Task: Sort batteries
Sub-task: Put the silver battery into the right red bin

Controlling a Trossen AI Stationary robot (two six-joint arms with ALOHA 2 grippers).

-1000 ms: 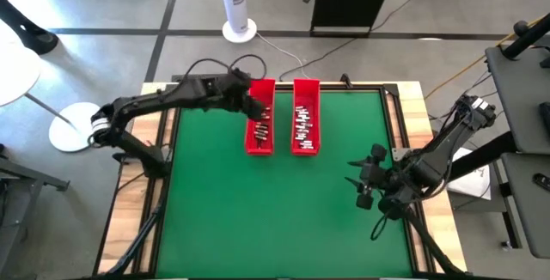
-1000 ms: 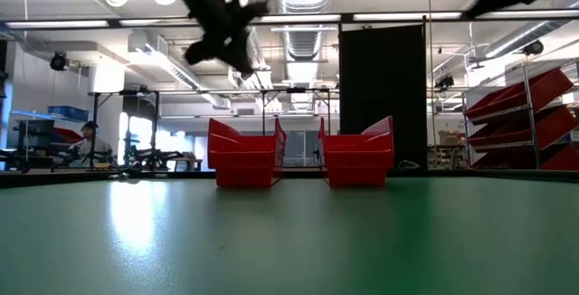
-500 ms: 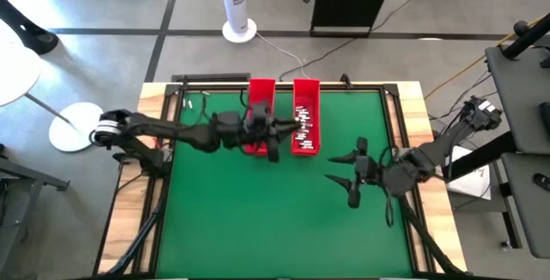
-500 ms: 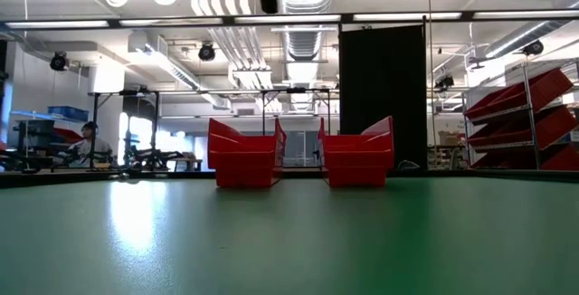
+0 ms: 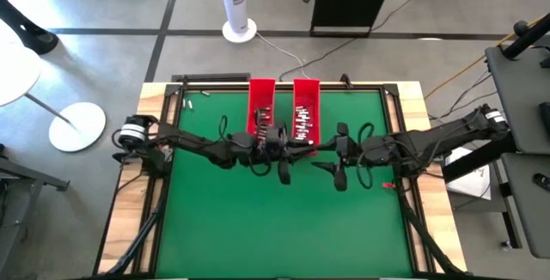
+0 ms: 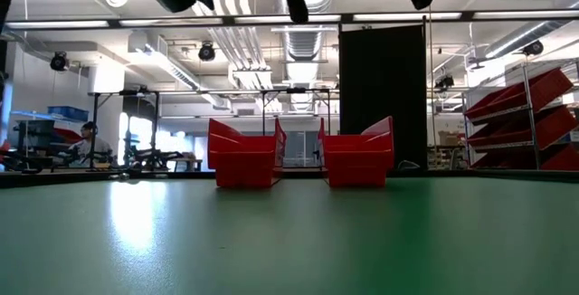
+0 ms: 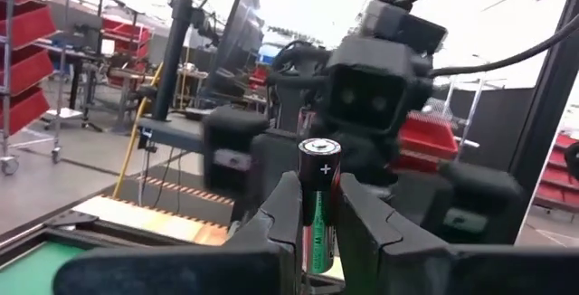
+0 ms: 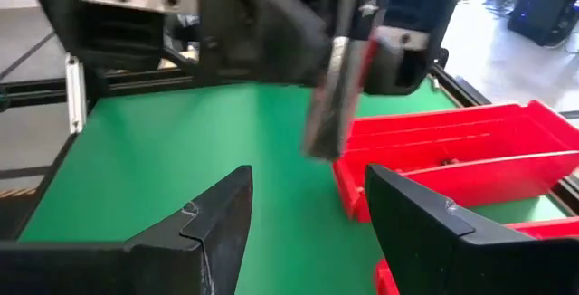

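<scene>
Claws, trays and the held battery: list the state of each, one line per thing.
Left claw: shut on battery, raised over the mat.
Battery: upright between the fingers, plus end showing.
Right claw: open, empty, facing the left claw.
Left tray: holds a few batteries.
Right tray: holds many batteries.

Two dark jointed arms trail black cables, each gripper bearing broad, angular black fingers (image 8: 204, 232)
</scene>
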